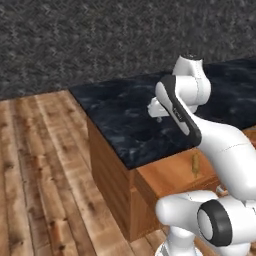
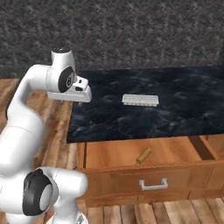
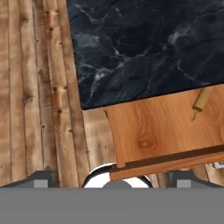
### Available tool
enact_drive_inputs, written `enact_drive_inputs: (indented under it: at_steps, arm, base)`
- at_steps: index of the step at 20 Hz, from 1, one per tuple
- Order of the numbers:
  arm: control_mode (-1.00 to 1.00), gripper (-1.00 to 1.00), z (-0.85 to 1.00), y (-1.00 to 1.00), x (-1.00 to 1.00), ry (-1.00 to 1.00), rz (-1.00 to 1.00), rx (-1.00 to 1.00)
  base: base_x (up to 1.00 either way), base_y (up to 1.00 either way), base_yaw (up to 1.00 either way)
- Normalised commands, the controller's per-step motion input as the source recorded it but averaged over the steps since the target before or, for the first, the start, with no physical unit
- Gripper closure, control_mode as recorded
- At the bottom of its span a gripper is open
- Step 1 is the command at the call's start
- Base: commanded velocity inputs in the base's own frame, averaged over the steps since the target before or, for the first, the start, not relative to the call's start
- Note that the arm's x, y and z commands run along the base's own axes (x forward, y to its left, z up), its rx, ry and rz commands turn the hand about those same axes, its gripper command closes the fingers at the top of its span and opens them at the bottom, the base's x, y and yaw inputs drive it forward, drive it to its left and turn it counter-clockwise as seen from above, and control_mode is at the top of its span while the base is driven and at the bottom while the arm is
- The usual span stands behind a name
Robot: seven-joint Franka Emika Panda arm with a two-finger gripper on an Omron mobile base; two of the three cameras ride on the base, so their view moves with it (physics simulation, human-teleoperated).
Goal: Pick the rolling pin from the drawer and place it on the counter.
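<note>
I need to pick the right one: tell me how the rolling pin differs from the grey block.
The rolling pin is brown, round and slim; the grey block is pale, flat and ridged. The rolling pin lies in the open drawer; the grey block sits on the black counter. The rolling pin looks shorter than the grey block.

Black marble-patterned counter (image 2: 183, 109) carries a pale grey ridged rectangular block (image 2: 140, 99); below it, open orange-brown wooden drawer (image 2: 113, 153) holds slim light-brown wooden rolling pin (image 2: 144, 155).

One rolling pin (image 2: 144, 155), one grey ridged block (image 2: 140, 99), one open drawer (image 2: 113, 153).
</note>
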Motion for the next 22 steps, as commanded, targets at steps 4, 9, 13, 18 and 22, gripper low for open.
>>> enact_drive_inputs:
  at_steps: [4, 9, 13, 18, 22]
  arm:
    - [1.00, -1.00, 0.00, 0.00, 0.00, 0.00, 0.00, 0.00]
    - [1.00, -1.00, 0.00, 0.00, 0.00, 0.00, 0.00, 0.00]
    - [1.00, -1.00, 0.00, 0.00, 0.00, 0.00, 0.00, 0.00]
    - [1.00, -1.00, 0.00, 0.00, 0.00, 0.00, 0.00, 0.00]
    - [1.00, -1.00, 0.00, 0.00, 0.00, 0.00, 0.00, 0.00]
  base:
    - [-0.23, 0.76, -0.48]
    - [0.01, 0.45, -0.36]
    - [0.25, 0.20, -0.27]
    - [0.27, 0.39, -0.33]
    - [0.16, 0.58, -0.39]
